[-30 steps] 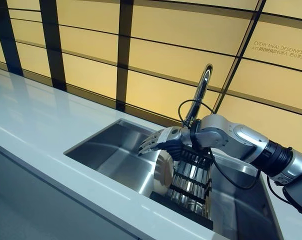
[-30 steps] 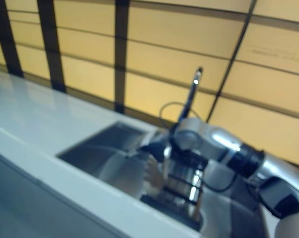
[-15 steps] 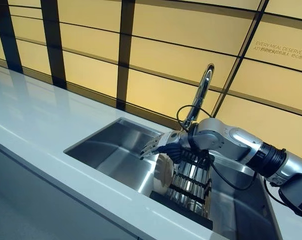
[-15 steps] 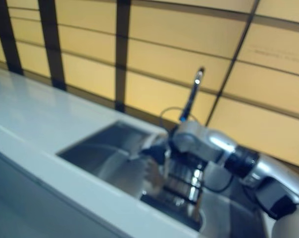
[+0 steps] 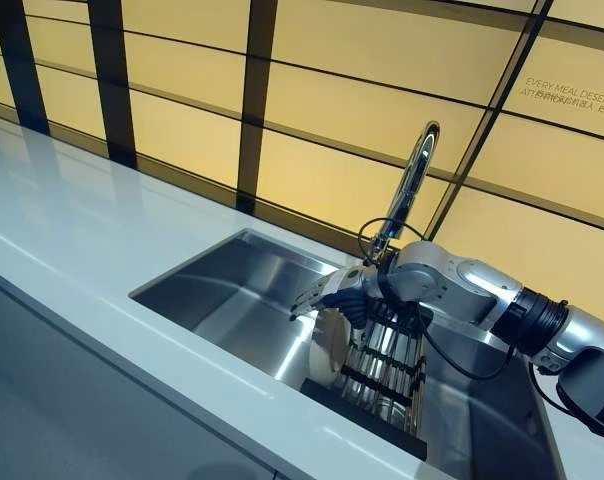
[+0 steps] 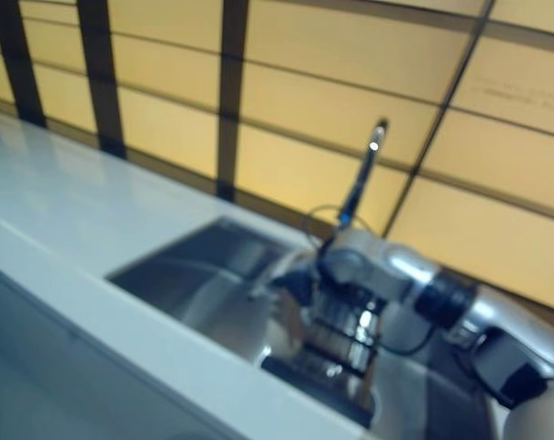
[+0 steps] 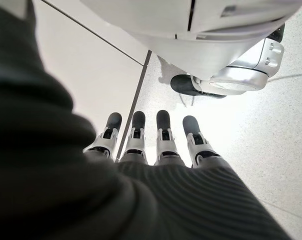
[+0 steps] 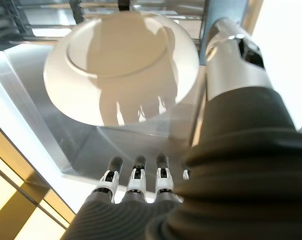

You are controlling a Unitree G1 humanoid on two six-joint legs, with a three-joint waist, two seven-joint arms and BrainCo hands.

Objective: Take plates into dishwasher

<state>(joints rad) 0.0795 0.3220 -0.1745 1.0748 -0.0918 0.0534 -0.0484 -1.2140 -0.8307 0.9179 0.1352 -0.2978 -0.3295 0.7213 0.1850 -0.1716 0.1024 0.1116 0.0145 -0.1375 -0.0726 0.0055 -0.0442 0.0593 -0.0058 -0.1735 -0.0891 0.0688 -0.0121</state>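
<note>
Sink (image 5: 222,290) was brushed steel, faucet (image 5: 410,185) shiny chrome, plate (image 8: 123,70) glossy white ceramic, rack (image 5: 382,365) dark wire, counter (image 5: 72,250) smooth and glossy

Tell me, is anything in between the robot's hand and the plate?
Nothing visible. The right hand hovers open just beside the white plate, which stands on edge in the dark rack in the sink, with only clear space between them.

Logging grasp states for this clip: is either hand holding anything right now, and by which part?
Nothing is held. The right hand is open, fingers straight, apart from the white plate standing in the rack. The left hand is open too.
</note>
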